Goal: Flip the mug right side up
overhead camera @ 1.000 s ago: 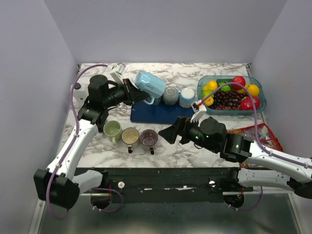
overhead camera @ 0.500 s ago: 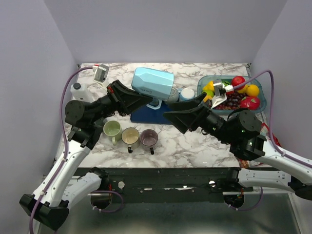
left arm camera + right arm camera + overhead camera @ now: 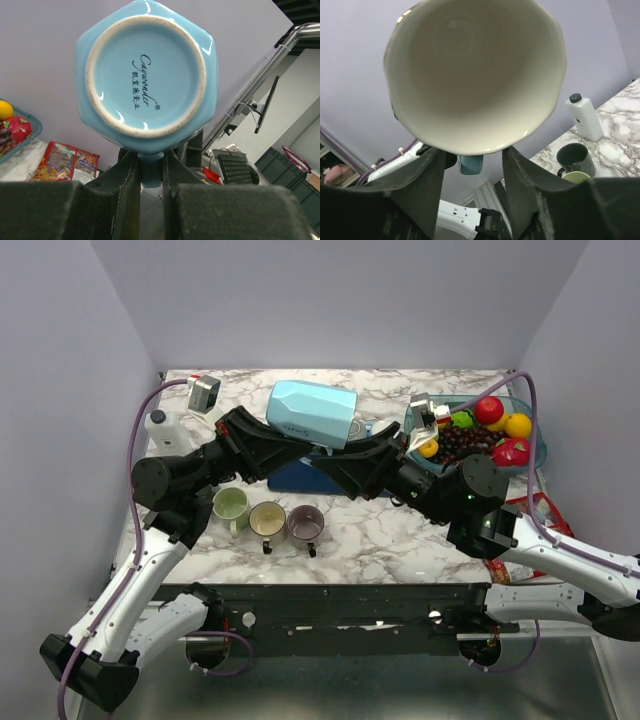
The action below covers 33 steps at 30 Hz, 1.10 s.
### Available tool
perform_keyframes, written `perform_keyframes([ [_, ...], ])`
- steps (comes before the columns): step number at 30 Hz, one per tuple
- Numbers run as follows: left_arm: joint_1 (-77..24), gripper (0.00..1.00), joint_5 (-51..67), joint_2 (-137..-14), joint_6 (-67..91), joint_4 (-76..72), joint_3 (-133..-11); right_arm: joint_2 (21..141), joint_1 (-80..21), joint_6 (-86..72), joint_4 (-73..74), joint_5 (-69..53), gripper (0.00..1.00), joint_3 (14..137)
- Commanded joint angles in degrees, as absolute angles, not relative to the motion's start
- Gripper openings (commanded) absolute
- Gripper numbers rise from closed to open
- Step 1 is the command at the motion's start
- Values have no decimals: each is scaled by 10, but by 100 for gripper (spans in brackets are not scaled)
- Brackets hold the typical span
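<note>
The blue mug (image 3: 312, 413) is held in the air above the blue mat (image 3: 295, 478). It lies on its side, with its base toward the left arm. The left gripper (image 3: 303, 446) pinches the mug's handle (image 3: 151, 170). The right gripper (image 3: 338, 456) faces the mug's open mouth, its fingers spread on either side of the handle.

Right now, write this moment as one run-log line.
left gripper: shut on blue mug handle | blue mug: aloft, sideways | right gripper: open, by handle
</note>
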<state>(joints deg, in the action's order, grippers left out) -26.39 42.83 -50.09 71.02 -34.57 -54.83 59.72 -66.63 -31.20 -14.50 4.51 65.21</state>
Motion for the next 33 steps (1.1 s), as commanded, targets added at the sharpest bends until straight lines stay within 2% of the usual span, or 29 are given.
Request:
perform_keyframes([
  [1, -270, 0, 417, -483, 725, -433, -552, 607, -664, -301, -170, 41, 50, 679],
  [7, -274, 0, 424, -481, 722, -430, -553, 613, -664, -301, -190, 40, 37, 672],
  [16, -279, 0, 428, -481, 718, -420, -541, 622, -664, -307, -198, 40, 37, 675],
  [20, -279, 0, 436, -483, 715, -413, -538, 621, -664, -305, -191, 60, 1, 671],
  [23, -279, 1, 437, -479, 697, -394, -533, 615, -664, -304, -154, 96, 1, 672],
  [25, -279, 10, 438, -477, 679, -353, -531, 606, -664, -305, -145, 110, 1, 660],
  [27, -279, 44, 436, -473, 649, -316, -525, 591, -664, -306, -134, 129, 1, 648],
  [28, -279, 53, 435, -471, 638, -303, -522, 585, -664, -306, -128, 138, 1, 638],
  [29, -279, 68, 434, -470, 627, -290, -519, 580, -664, -307, -112, 155, 1, 635],
  [32, -279, 88, 425, -468, 575, -230, -508, 559, -663, -308, -68, 202, 1, 622],
  [33, -279, 90, 422, -468, 561, -193, -503, 554, -663, -308, -53, 217, 1, 621],
])
